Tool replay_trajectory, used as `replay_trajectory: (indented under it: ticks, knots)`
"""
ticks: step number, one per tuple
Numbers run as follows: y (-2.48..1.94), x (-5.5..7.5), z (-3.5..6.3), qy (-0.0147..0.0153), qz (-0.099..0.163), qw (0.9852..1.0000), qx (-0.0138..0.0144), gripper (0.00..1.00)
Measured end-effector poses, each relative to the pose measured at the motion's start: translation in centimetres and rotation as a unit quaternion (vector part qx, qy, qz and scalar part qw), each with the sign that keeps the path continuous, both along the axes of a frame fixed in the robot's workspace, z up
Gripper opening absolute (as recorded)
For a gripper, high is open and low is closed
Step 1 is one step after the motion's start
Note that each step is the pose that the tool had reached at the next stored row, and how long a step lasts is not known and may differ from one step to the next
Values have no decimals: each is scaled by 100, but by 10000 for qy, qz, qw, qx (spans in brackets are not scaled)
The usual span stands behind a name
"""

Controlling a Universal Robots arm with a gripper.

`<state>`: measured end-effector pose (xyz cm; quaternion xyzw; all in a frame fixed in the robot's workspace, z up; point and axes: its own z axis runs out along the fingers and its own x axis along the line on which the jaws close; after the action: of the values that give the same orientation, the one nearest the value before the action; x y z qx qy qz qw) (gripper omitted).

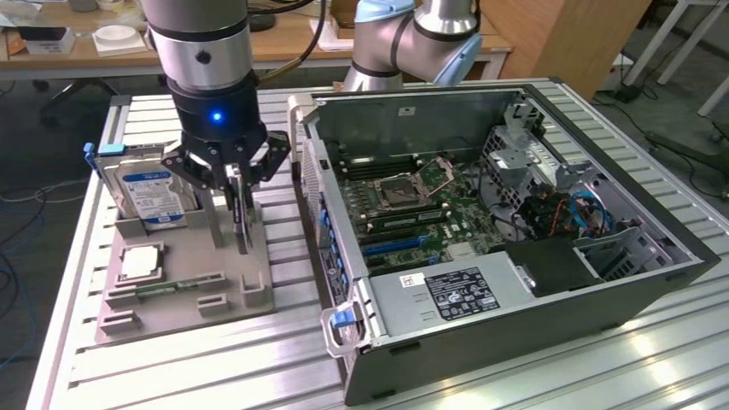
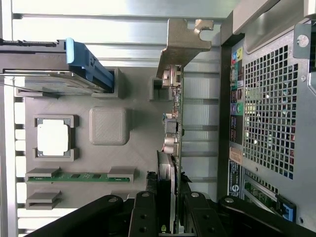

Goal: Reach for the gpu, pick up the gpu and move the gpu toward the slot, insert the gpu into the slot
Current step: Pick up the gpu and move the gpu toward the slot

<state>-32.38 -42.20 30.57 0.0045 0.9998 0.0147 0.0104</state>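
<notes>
Hangs straight down over the grey tray (image 1: 171,295) on the counter (image 1: 171,367), gripper (image 1: 237,195) pinched narrow onto the top edge of the gpu (image 1: 242,231). Holds the card upright on edge at the tray, beside the open computer case (image 1: 513,325).

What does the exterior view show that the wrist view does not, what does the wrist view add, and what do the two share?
Exterior view: the inside of the open case, with the green motherboard, its processor socket and the power supply.
Wrist view: the gpu edge-on with its silver bracket, and the case's perforated rear panel.
Both: the gripper shut on the gpu, which is held upright above the gray tray. The tray holds the hard drive, a loose processor and the memory stick.
</notes>
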Motion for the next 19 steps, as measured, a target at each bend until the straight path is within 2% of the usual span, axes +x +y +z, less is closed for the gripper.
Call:
replay_trajectory:
  ticks: [19]
  knots:
    - [0,0,159,-2,0,10000,1,27]
